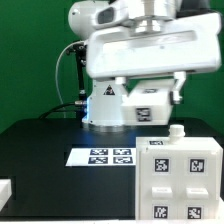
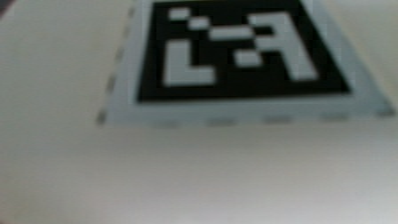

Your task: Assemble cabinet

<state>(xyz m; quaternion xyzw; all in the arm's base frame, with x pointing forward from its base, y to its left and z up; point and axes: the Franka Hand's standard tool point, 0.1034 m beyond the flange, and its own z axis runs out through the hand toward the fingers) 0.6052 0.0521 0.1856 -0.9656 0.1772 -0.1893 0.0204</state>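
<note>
Right, ext view: the robot arm (image 1: 140, 45) fills the upper half of frame, big white housing hanging over the black table (image 1: 40, 140). The gripper's fingers are visible in the ext view, grasping something. A tagged white piece (image 1: 150, 100) sits under the arm housing, approx centre frame; it's a cabinet part, held in the gripper.

The cabinet (image 1: 180, 180) stands on the table at approx 4 o'clock in the ext view, cut off by the right and bottom edges. It's a white boxy thing w/ several black-and-white square tags on the face toward the camera, and a small white knob (image 1: 175, 131) poking up from its top, near the middle of the top edge.

The marker board (image 1: 100, 156) lies flat on the table just beside the cabinet, on the ext view's left of it, roughly 6 o'clock from the arm base. Four tags show on it.

Another white bit (image 1: 5, 189) shows at 8 o'clock, at the frame edge; too cropped to say what it is.

Wrist view: very close, blurred. One black-and-white tag (image 2: 237, 52) on a white surface (image 2: 196, 170) fills the frame; no fingers visible, and can't tell which part it belongs to.
</note>
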